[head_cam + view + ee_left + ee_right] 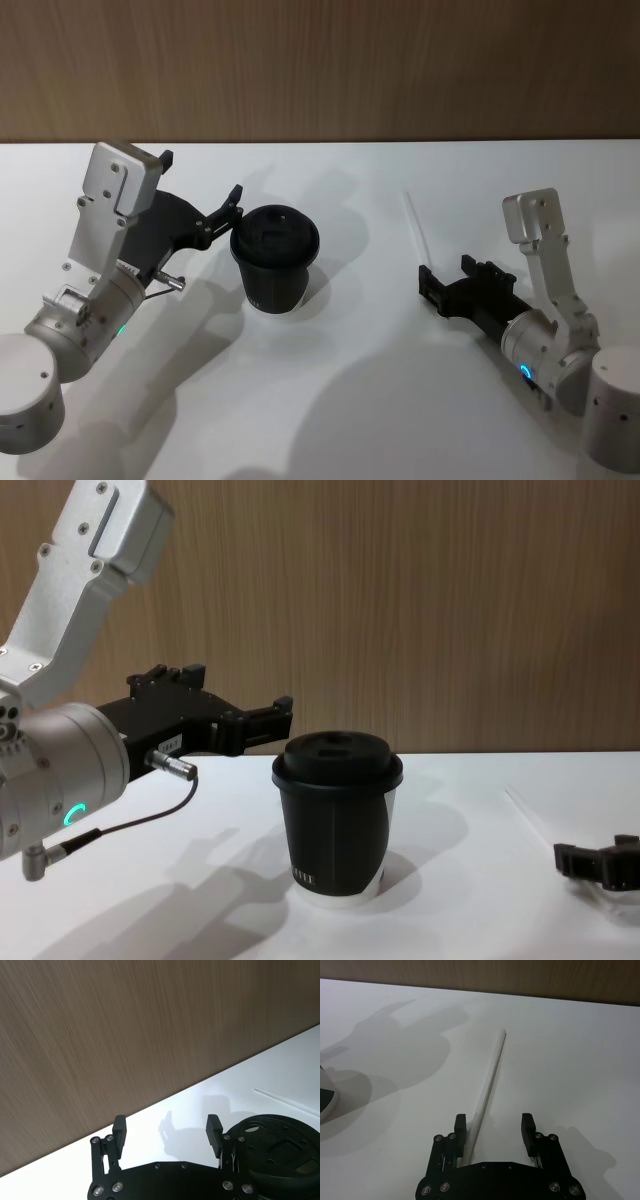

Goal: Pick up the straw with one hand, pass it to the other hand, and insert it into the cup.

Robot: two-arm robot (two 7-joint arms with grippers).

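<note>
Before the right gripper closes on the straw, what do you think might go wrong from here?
1. The straw lies flat on the table, off-centre in the open right gripper, almost against one finger; closing might roll or flick it away.
2. The open left gripper hangs right beside the lidded cup; a small sideways move might tip the cup.

plain white table; brown wood-grain wall behind it

Cup lettering — too small.
</note>
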